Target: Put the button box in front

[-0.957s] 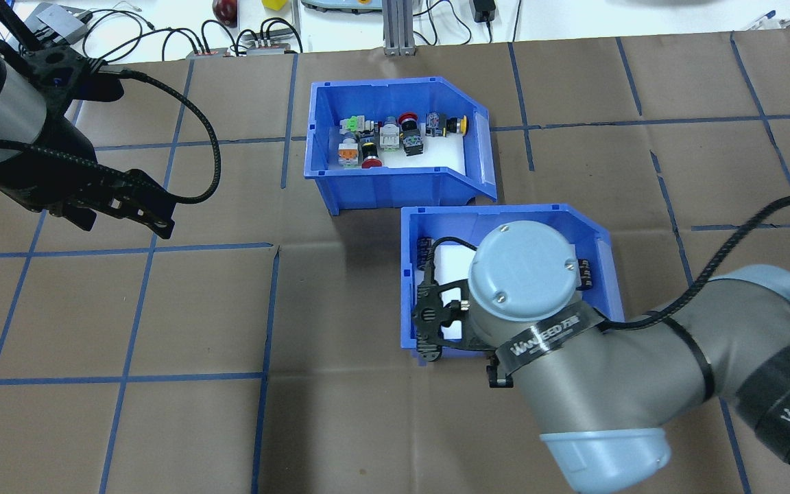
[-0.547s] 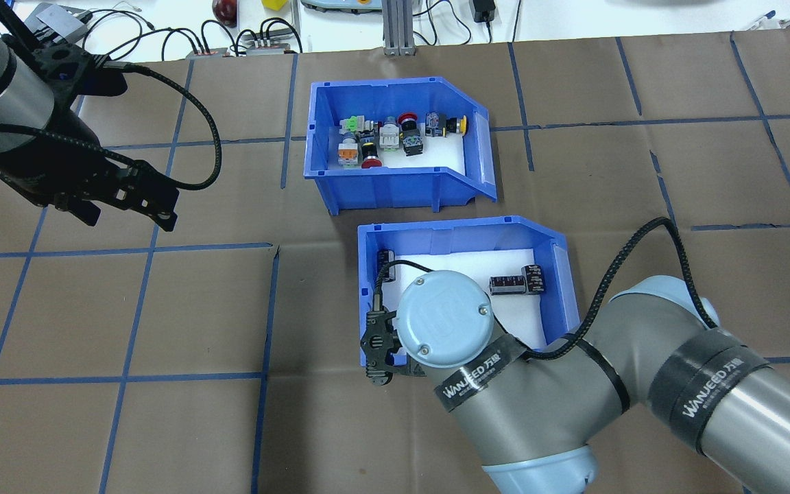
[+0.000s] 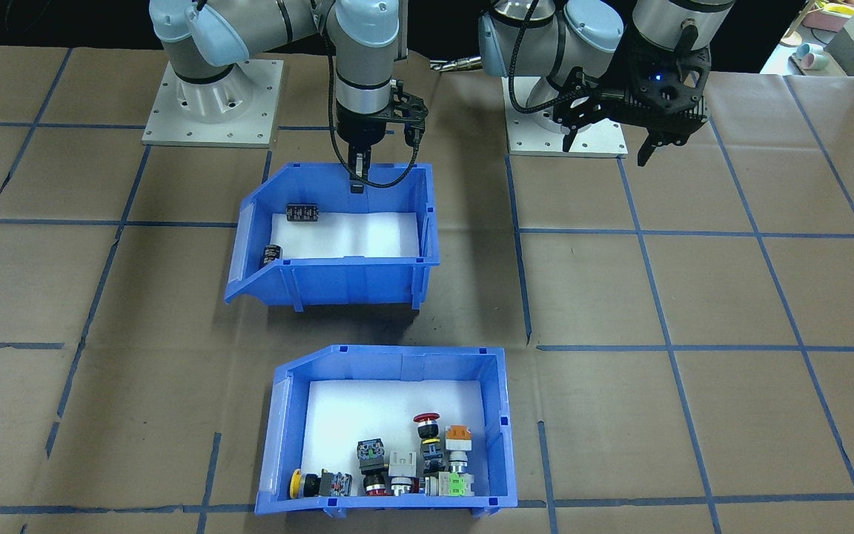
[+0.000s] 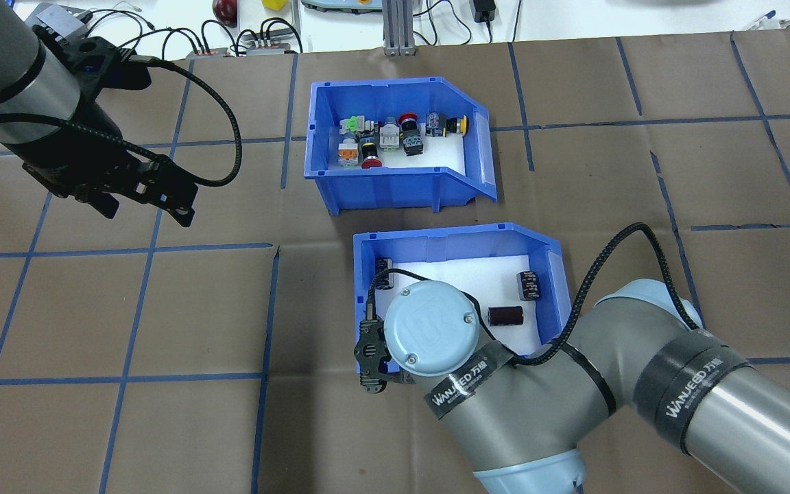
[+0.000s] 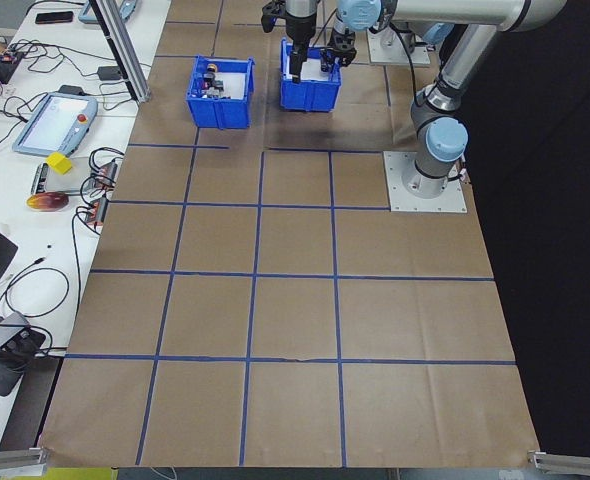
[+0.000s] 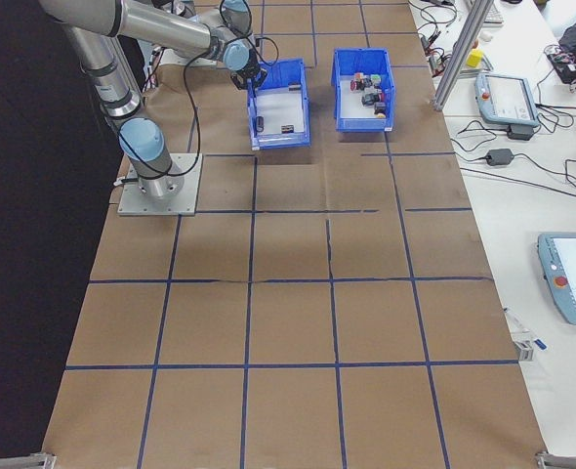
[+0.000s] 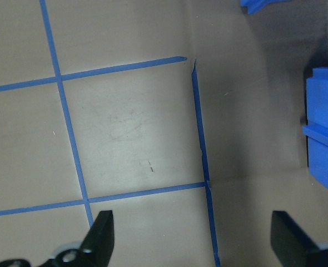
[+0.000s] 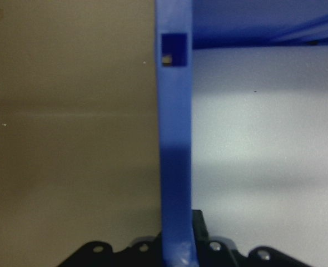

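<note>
From the overhead view I see the button box (image 4: 395,144) sitting on the brown paper-covered worktop (image 4: 162,309), on the far side from the robot, its white floor holding a cluster of red, yellow, orange and green push buttons (image 4: 395,134). In the front-facing view the same button box (image 3: 386,430) is the one nearest the operators' edge, with the buttons (image 3: 405,467) gathered along its near wall. Just beside it, toward the robot, is a second blue bin (image 4: 457,288) holding only a few dark cylinders (image 4: 505,315); the two bins are close but I see a strip of paper between them. My right tool (image 4: 372,350) is at that second bin's wall on the robot's side, near its corner. The right wrist camera shows the blue wall (image 8: 175,167) running straight up between the tool's black parts, white foam to one side and brown paper to the other, so I read the right tool as clamped on the second bin's wall. In the front-facing view the right tool (image 3: 356,174) comes straight down onto the bin's (image 3: 338,237) rear rim. My left tool (image 4: 145,199) hangs above bare paper, well apart from both bins, holding nothing; its wrist camera shows the two black fingertips (image 7: 100,236) spread wide over blue tape lines (image 7: 200,128), with a blue bin edge (image 7: 325,139) at the frame's right side.
</note>
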